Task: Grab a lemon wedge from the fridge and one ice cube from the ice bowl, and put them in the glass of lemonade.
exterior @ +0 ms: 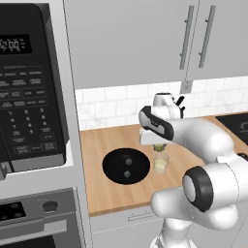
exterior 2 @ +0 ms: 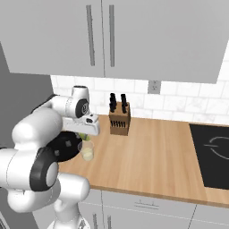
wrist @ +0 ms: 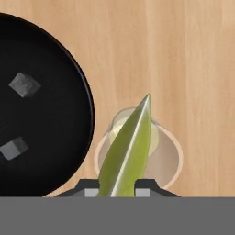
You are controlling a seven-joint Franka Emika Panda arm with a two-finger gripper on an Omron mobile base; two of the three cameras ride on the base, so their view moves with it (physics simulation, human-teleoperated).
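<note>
Wood counter [exterior 2: 152, 156]: light brown worktop that carries the bowl, the glass and a knife block.
Gripper [wrist: 117, 186]: closed on the lemon wedge, both dark finger tips pressed against its lower end.
Lemon wedge [wrist: 128, 149]: yellow-green, pinched between the finger tips, pointing away from the hand and hanging directly above the mouth of the glass.
Glass of lemonade [exterior: 161, 162]: clear tumbler with pale yellow liquid, upright on the counter, just beside the bowl's rim and below the hand.
Ice bowl [exterior: 110, 167]: wide, shallow and black, resting on the counter next to the glass.
Ice cubes [wrist: 24, 85]: two pale grey cubes lie apart from each other inside the bowl.
Knife block [exterior 2: 119, 120]: wooden, with dark handles, standing near the tiled back wall, apart from the glass.
Microwave [exterior: 29, 92]: black, mounted in the tall unit beside the counter.
</note>
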